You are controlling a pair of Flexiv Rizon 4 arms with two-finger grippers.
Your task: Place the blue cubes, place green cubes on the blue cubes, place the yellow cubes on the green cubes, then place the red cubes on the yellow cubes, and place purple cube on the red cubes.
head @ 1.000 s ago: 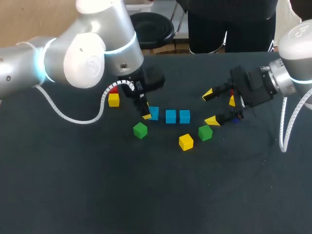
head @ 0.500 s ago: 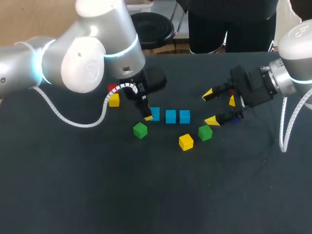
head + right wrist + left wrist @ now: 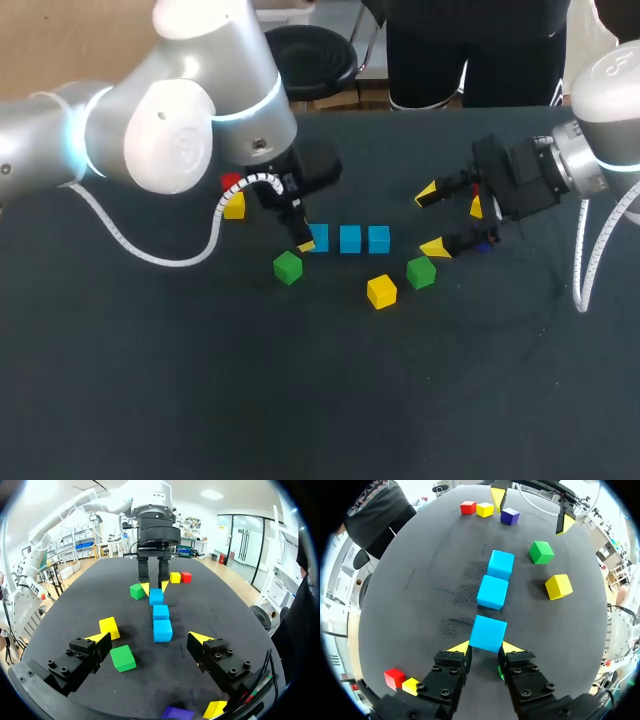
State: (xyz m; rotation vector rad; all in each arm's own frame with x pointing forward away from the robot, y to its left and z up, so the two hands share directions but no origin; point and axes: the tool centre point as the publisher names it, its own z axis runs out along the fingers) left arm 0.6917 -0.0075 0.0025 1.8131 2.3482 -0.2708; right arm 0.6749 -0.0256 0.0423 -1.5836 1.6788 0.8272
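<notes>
– Three small blue cubes (image 3: 349,238) line the dark bench (image 3: 300,400); why's the left claw (image 3: 486,648) there?
– It's narrow, pinching the end blue cube (image 3: 488,632), likely squaring the base row. The right claw (image 3: 150,638) hangs wide open above a small green cube (image 3: 122,658).

Light is bright and even, and it comes from above. The dark table (image 3: 200,380) gives almost no glare. The cubes (image 3: 349,238) throw only short, soft shadows. The left arm (image 3: 180,130) shines on its white shell.
</notes>
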